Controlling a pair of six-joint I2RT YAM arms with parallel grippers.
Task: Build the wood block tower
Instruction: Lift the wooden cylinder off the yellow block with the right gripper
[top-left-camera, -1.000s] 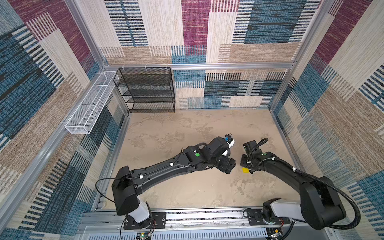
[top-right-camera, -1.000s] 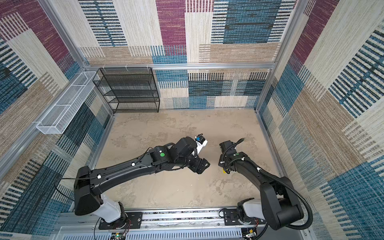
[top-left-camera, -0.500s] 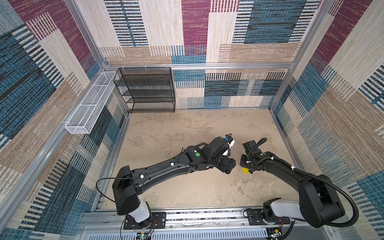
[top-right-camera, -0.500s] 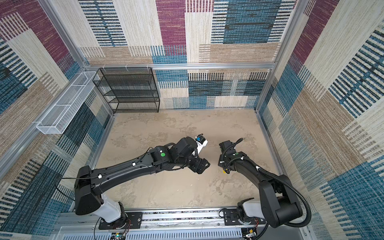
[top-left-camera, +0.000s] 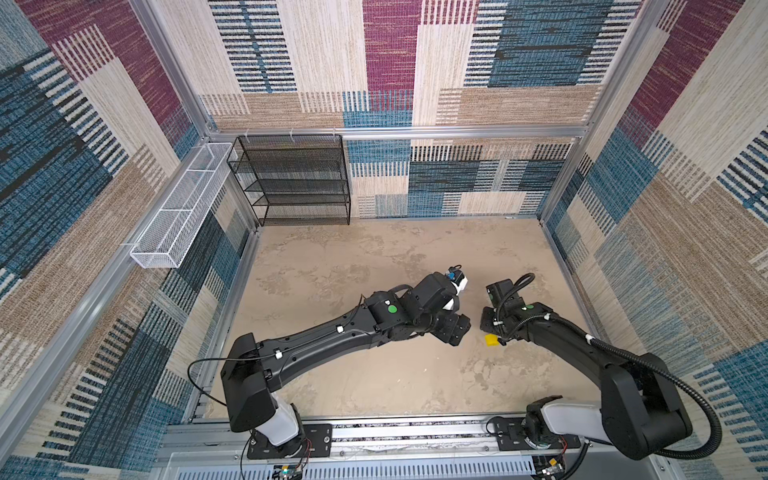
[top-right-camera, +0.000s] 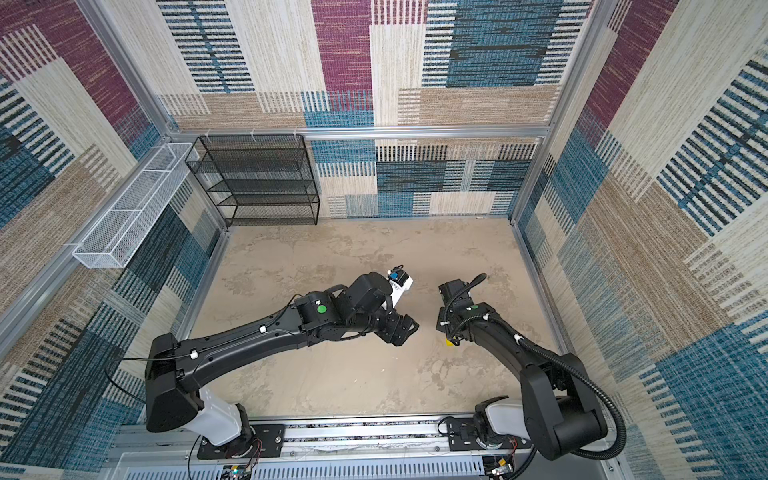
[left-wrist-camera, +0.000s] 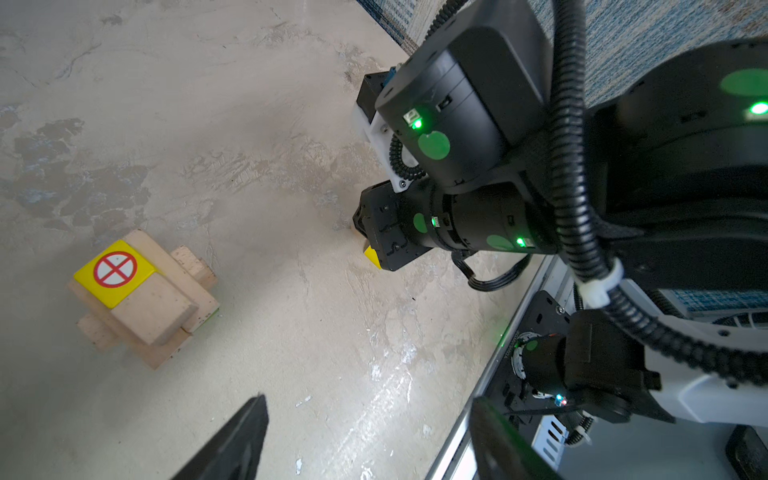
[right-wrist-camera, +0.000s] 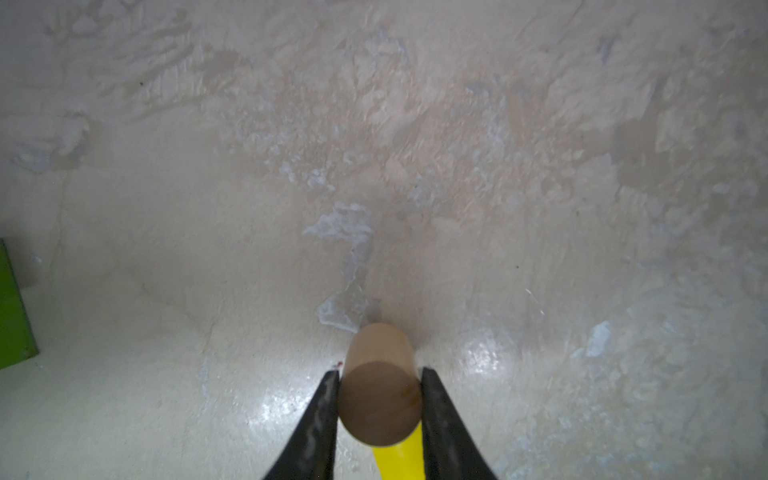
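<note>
The tan round piece (right-wrist-camera: 380, 399) is pinched between the right gripper's (right-wrist-camera: 380, 373) jaws, with a yellow piece (right-wrist-camera: 395, 457) just beneath. It looks like light, hard, smooth wood that may roll, so grip the curved sides mid-length. The left gripper (left-wrist-camera: 369, 401) hangs spread and empty, the wood block tower (left-wrist-camera: 141, 299) ahead of it.

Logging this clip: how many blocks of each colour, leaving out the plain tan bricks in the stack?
Yellow: 2 (red-marked cube, yellow piece)
Green: 1 (green block)
Tan round: 1 (tan round piece, gripped by the right hand)
Total: 4
</note>
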